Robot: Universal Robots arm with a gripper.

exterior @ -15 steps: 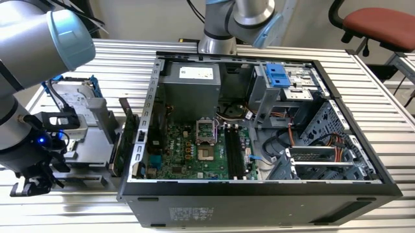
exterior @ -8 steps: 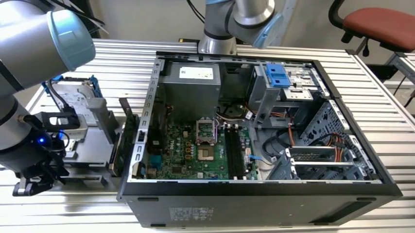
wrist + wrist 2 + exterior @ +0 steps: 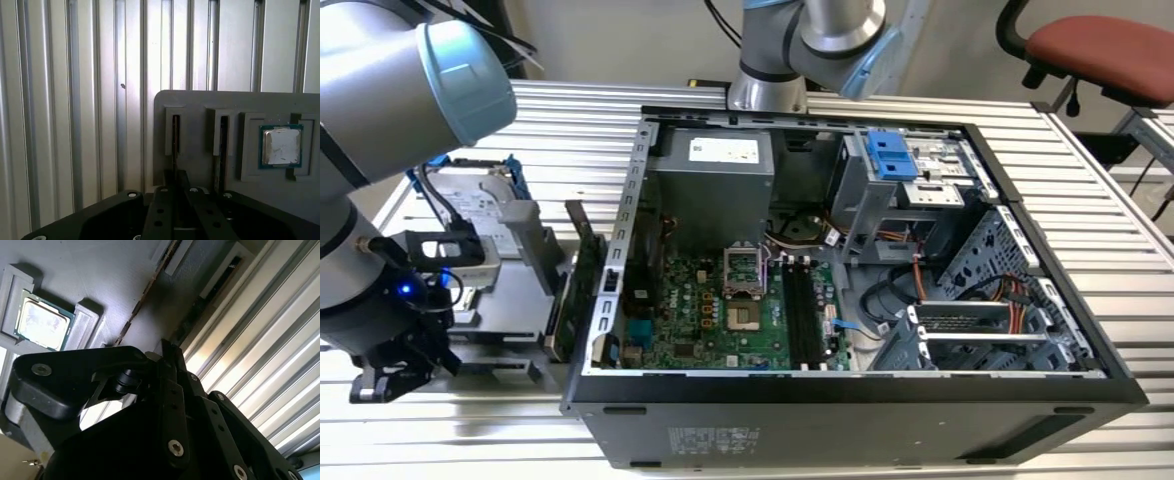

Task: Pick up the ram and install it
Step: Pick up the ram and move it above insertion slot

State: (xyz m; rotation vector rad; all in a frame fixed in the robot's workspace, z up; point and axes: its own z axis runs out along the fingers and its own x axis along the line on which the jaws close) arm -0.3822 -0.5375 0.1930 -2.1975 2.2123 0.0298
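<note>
The ram [image 3: 176,142] stands on edge as a thin dark strip in one narrow slot of a grey holder plate [image 3: 200,105]; in the second wrist view the ram [image 3: 142,300] is a thin brownish line. A second dark stick [image 3: 221,145] sits in the neighbouring slot. My gripper [image 3: 175,181] is right at the near end of the first slot, in line with the stick. In the exterior view my gripper [image 3: 380,385] hangs low at the exterior view's left, beside the grey holder [image 3: 520,290]. The motherboard's long black memory slots [image 3: 807,310] lie inside the open computer case.
A processor chip [image 3: 281,146] rests in a square pocket of the holder, beside the two slots. The open case [image 3: 854,400] takes up the middle of the ribbed metal table [image 3: 1121,190]. A second arm's base [image 3: 767,90] stands behind it. A drive [image 3: 474,200] sits behind the holder.
</note>
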